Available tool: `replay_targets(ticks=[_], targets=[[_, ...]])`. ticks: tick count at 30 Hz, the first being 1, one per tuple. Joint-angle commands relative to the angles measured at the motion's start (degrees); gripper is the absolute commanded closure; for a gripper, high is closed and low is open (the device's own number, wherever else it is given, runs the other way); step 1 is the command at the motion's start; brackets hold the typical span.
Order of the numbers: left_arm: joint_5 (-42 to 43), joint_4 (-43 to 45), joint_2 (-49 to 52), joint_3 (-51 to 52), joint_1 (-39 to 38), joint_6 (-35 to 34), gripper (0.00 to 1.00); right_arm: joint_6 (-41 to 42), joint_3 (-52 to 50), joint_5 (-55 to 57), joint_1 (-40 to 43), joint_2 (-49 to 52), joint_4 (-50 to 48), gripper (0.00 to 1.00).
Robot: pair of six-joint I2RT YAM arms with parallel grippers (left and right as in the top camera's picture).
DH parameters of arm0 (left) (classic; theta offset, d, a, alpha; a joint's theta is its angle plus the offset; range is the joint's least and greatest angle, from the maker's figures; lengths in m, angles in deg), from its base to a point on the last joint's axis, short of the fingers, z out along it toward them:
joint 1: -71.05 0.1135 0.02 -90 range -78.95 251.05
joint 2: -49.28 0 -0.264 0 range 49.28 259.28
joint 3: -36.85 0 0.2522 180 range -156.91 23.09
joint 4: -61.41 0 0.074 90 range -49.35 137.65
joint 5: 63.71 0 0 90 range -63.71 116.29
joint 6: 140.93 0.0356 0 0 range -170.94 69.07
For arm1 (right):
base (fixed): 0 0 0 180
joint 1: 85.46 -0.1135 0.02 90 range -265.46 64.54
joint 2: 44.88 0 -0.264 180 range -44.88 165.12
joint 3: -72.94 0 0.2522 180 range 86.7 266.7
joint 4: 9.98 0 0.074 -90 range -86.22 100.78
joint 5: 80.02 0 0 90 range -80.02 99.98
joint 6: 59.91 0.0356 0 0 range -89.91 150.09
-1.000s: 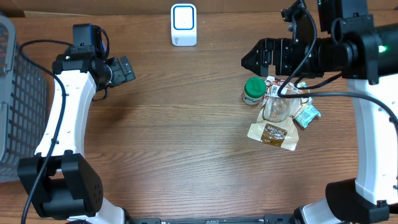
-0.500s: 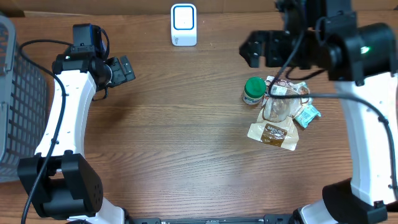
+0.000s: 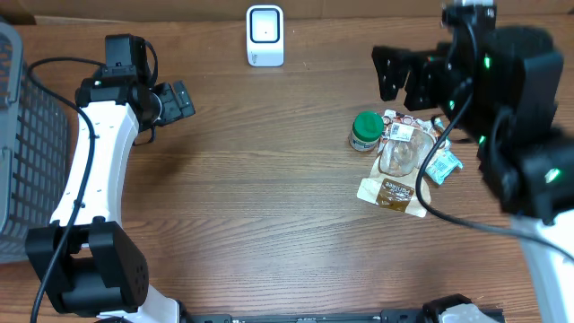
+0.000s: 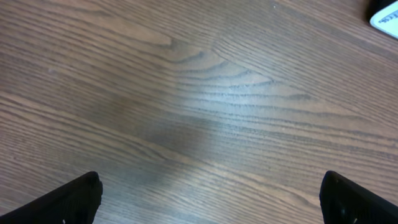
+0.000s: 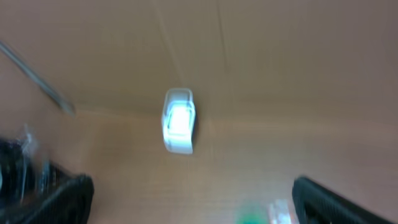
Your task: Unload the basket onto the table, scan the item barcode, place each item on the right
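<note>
Toward the right edge of the desk (image 3: 269,233) sits a small heap of groceries: a green-lidded jar (image 3: 365,130), a clear jar (image 3: 397,157) touching it on the right, a brown pouch (image 3: 393,195) flat just in front of them, a teal packet (image 3: 442,166) to the right of the clear jar and a white packet (image 3: 401,128) tucked in behind. None of it is in either arm's grasp.

The white barcode scanner (image 3: 265,36) stands at the middle of the far edge, well apart from the heap. The right gripper (image 3: 384,74) hangs in the air above the desk, between scanner and heap, fingers spread wide and empty. Its wrist camera is blurred, but the scanner (image 5: 179,121) shows ahead of it, lit.

Over on the left side, the left gripper (image 3: 186,100) is also spread wide with nothing in it; between its fingertips (image 4: 68,199) I can see only bare wood. A grey basket (image 3: 18,161) sits against the left edge.
</note>
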Motion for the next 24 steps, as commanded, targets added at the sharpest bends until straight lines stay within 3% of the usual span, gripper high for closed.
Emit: replay_targets(ticks=[1,4,9,15,17,24], targets=[[-0.31,0.04,-0.24,-0.33,-0.11,-0.13,0.0,-2.32,-19.12,0.37,2.95,-13.11,-11.43,0.0],[-0.31,0.04,-0.24,-0.33,-0.11,-0.13,0.0,-3.39,-39.54,0.35,5.84,-25.33,-26.21,0.0],[-0.31,0.04,-0.24,-0.33,-0.11,-0.13,0.0,-3.37,-64.83,0.39,7.54,-42.18,-44.06,0.0],[-0.31,0.04,-0.24,-0.33,-0.11,-0.13,0.0,-2.71,-85.77,0.33,7.72,-56.17,-60.33,0.0],[-0.31,0.04,-0.24,-0.33,-0.11,-0.13,0.0,-2.71,-89.74,0.0,7.72,-58.86,-62.47,0.0],[-0.31,0.04,-0.24,-0.33,-0.11,-0.13,0.0,-2.73,-89.39,0.37,7.67,-66.64,-47.34,0.0]])
